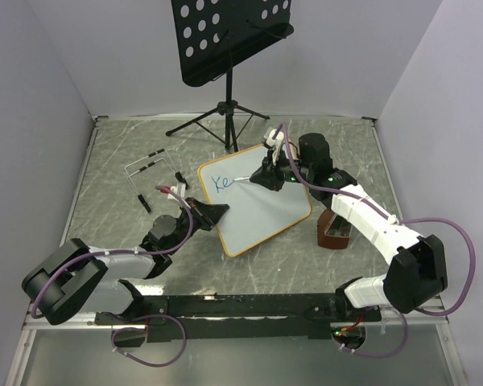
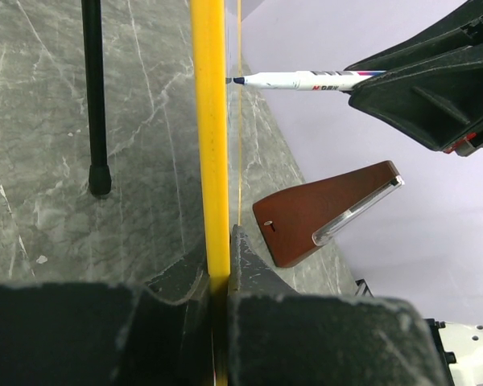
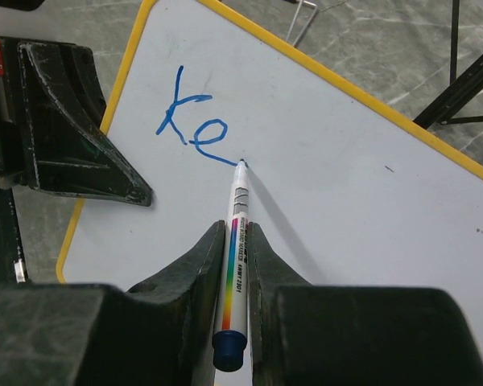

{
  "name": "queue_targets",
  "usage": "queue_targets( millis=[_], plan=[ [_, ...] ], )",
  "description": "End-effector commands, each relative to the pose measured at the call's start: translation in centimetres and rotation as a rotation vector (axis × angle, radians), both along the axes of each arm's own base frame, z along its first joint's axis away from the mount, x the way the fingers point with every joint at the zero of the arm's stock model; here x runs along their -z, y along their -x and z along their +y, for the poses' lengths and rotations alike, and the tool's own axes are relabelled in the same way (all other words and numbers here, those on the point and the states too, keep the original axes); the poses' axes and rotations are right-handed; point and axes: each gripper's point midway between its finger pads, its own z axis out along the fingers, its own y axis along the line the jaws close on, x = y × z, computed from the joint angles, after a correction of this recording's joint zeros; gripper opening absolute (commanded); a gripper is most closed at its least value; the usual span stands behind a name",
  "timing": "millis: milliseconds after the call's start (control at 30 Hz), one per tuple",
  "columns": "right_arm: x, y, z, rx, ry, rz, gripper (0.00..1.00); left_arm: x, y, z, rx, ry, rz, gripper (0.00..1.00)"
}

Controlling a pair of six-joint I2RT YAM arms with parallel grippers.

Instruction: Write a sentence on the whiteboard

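Black bar (image 1: pixel 241 305): it runs along the near edge of the table (image 1: pixel 306 265), and both arms start from it.
Left gripper (image 1: pixel 216 213): its two fingers (image 2: pixel 258 273) are squeezed tight on the yellow frame at the left edge of the whiteboard (image 1: pixel 262 213).
Brown wedge box (image 1: pixel 335 232): it sits on the table just to the right of the whiteboard, beside the right arm.
Whiteboard: it is in the middle of the table, turned so its corners point near and far, between the two grippers.
Right gripper (image 3: pixel 235 241): it is above the board, fingers pinched close on a white marker (image 3: pixel 240 193) with a rainbow stripe and a blue end.
Marker tip: it touches the board at the end of the blue line.
Sentence (image 3: pixel 191 121): only "Ke" is there, in blue, near the board's upper left corner.
Wire frame (image 1: pixel 149 165): thin and white, it lies on the table left of the board.
Music stand (image 1: pixel 225 36): black plate with holes, on three legs at the far side.
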Motion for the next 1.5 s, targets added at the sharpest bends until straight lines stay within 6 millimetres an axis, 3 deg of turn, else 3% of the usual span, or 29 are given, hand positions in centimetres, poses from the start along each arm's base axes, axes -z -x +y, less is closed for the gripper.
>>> queue_targets(
  millis=[0, 267, 667, 1033, 1467],
  plan=[
    [-2.4, -0.8, 0.7, -0.011, -0.047, -0.054, 0.0, -1.8, 0.3, -0.6, 0.037, -0.009, -0.093, 0.01],
    [-1.6, -2.2, 0.0, 0.062, -0.01, -0.043, 0.0, -1.5, 0.3, -0.6, 0.037, -0.012, -0.09, 0.01],
    [-2.2, -3.5, 0.2, 0.095, -0.023, -0.051, 0.0, -1.5, 0.4, -0.7, 0.045, -0.007, -0.092, 0.01],
    [-2.0, -2.0, 1.3, -0.006, -0.051, -0.017, 0.0, -1.4, 0.4, -0.5, 0.041, -0.008, -0.091, 0.01],
    [-0.6, -0.5, 0.8, -0.045, -0.004, 0.005, 0.0, -1.6, 0.3, -0.5, 0.036, 0.001, -0.092, 0.01]
  ],
)
